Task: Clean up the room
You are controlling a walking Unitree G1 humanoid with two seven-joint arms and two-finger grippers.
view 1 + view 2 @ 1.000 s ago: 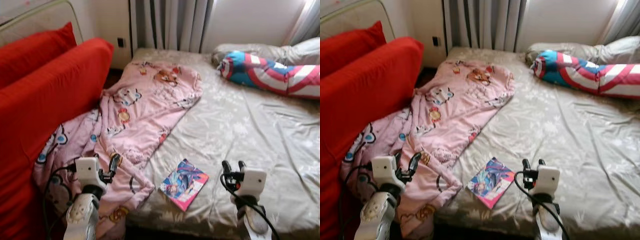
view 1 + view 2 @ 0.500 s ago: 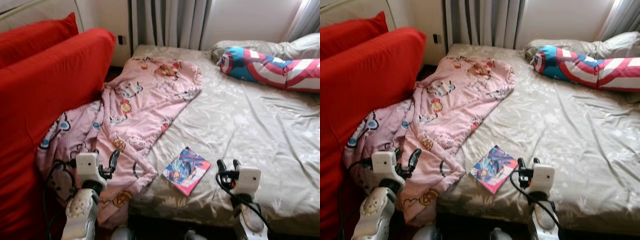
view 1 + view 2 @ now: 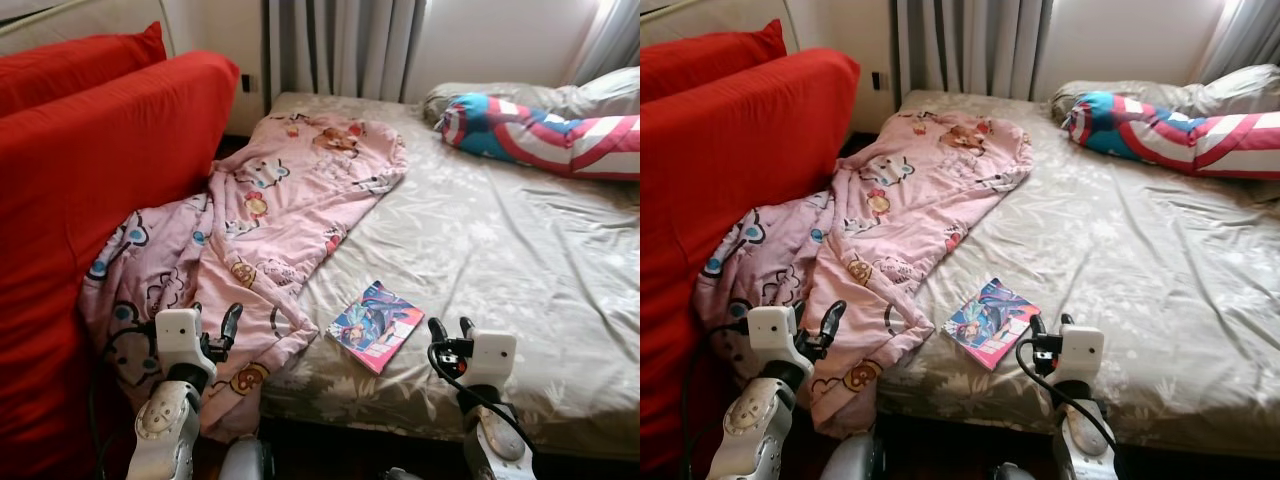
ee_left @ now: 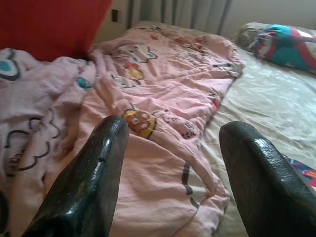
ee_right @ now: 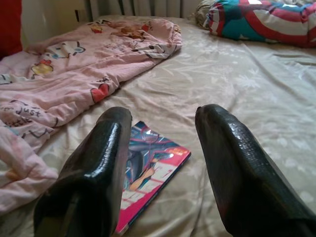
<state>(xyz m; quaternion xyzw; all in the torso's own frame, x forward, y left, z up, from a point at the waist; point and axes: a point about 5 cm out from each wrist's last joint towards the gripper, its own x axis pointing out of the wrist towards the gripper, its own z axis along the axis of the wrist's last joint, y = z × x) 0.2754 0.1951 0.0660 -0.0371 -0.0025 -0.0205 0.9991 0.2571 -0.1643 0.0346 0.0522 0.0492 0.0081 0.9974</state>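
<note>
Robot is standing at the foot of the bed [image 3: 520,270], both arms raised in front with nothing held: left gripper [image 3: 213,322] is hovering jaws spread over the hanging edge of the pink blanket [image 3: 270,215], right gripper [image 3: 451,331] jaws spread near the bed edge just beside the colourful book [image 3: 375,325]. Looks like the approach step of tidying, nothing grasped yet. Next move likely calls for reaching the right gripper forward and down to the book lying flat on the sheet, or taking the blanket edge with the left.
</note>
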